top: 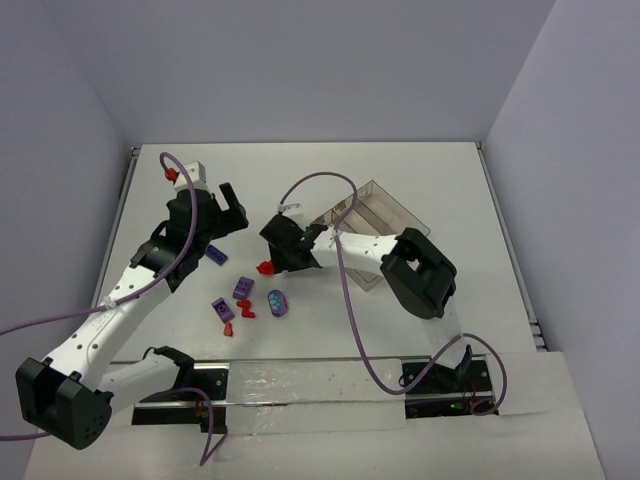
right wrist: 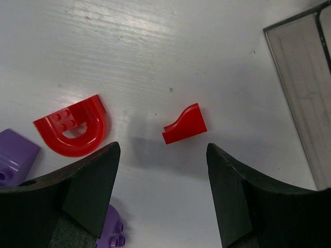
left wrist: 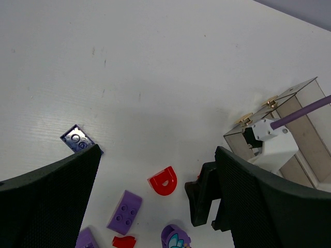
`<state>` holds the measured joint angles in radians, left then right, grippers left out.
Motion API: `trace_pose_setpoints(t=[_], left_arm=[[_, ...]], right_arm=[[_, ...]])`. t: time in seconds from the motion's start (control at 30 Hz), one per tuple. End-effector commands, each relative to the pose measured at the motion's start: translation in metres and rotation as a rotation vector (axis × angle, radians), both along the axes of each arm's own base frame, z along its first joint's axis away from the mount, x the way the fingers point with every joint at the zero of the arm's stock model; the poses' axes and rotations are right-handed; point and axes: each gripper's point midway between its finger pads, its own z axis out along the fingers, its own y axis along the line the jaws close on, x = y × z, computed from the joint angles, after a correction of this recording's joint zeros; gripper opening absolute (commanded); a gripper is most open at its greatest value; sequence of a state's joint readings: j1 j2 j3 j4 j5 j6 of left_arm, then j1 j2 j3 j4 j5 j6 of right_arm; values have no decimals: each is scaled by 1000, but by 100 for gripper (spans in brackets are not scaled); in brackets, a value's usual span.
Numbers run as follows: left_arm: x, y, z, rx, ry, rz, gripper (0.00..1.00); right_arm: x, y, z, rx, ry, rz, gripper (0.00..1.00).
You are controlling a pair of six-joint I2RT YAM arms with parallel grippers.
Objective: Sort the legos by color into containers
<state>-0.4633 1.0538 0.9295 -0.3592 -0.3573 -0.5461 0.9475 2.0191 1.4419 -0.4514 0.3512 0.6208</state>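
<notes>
A matte white table [top: 430, 180], faintly scuffed and grained, fills the overhead view. It is boxed in on three sides by plain, pale lavender-grey walls [top: 300, 70]. A glossy, crinkled strip [top: 300, 385] runs along the near edge, where the two arm bases are bolted. Both arms are white with black joints and trail thin purple cables [top: 350, 300]. The legos [top: 245, 300], small glossy plastic pieces in red and purple, lie loose on the table between the two arms. The left gripper [top: 232, 212] hangs over the far left of the scatter, its black, finely textured fingers [left wrist: 46, 201] spread wide and holding nothing. A flat purple plate [left wrist: 78, 139] lies just beside one finger. Nearby are a studded purple brick [left wrist: 125, 212] and a round purple printed piece [left wrist: 175, 238]. The right gripper [right wrist: 163, 170] is low over the table with its jaws apart. A small red brick with a curved slope [right wrist: 184, 124] lies just ahead of the gap, touching neither finger. A red D-shaped arch brick [right wrist: 72, 129] with studs on top sits near it. The tray [top: 385, 205] is clear plastic, rectangular, with thin dividers forming long narrow compartments. It lies at an angle on the table just beyond the right gripper.
</notes>
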Motion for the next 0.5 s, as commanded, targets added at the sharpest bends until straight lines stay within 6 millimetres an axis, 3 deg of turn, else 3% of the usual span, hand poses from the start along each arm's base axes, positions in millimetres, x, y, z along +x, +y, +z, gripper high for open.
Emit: trace_pose_setpoints(t=[0.0, 0.47], left_arm=[[2, 0, 17, -8, -43, 3, 99], [-2, 5, 17, 15, -37, 9, 99]], right_arm=[[14, 0, 4, -5, -17, -62, 74], [20, 9, -21, -5, 26, -58, 68]])
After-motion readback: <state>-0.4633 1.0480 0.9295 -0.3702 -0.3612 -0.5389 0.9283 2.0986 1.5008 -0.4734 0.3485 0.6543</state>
